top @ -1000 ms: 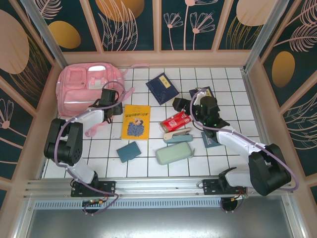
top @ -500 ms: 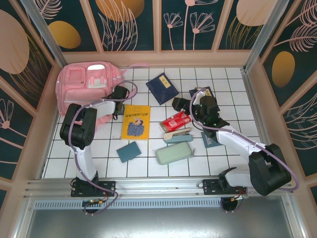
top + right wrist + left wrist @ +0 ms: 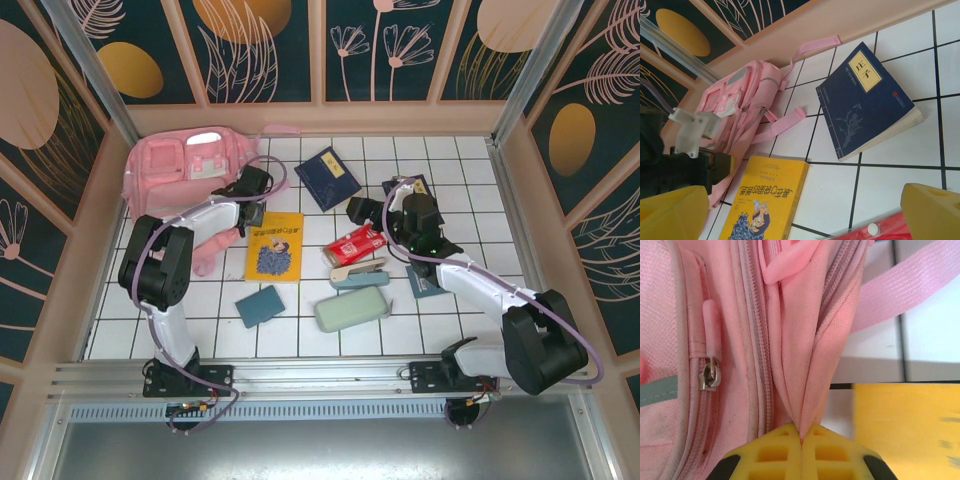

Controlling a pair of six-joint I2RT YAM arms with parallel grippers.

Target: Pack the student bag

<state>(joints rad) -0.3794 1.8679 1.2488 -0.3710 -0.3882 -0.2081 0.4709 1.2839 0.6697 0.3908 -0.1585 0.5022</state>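
Top view: the large soft pink fabric student bag point(image 3: 185, 165) is seen lying in the far-left corner of the white-tiled bench point(image 3: 470, 190), close to the back and left walls, front pockets facing up. One pink webbing strap point(image 3: 215, 245) is trailed from it toward the near edge.

The left hand point(image 3: 255, 185) is placed at the bag's right edge. In the left wrist view its yellow fingertips point(image 3: 785, 440) are seen pressed together on a fold of the bag's pink fabric point(image 3: 805, 365), which is drawn up into a taut ridge beside a zip track. A metal zip slider point(image 3: 709, 376) with a pink pull tab is noted to the left of the fold.

The right hand point(image 3: 358, 211) is held just beyond a red flat packet point(image 3: 355, 243), well apart from the bag. In the right wrist view its yellow fingers point(image 3: 670, 212) are seen spread wide, with nothing gripped.

Other items are recorded on the bench:
- A yellow paperback book point(image 3: 275, 245) lies just beside the bag's strap.
- A dark blue book with a yellow label point(image 3: 328, 178) lies further back.
- A pale green oblong pencil case point(image 3: 352, 309) and a small teal flat pad point(image 3: 260, 305) lie nearer the bases.
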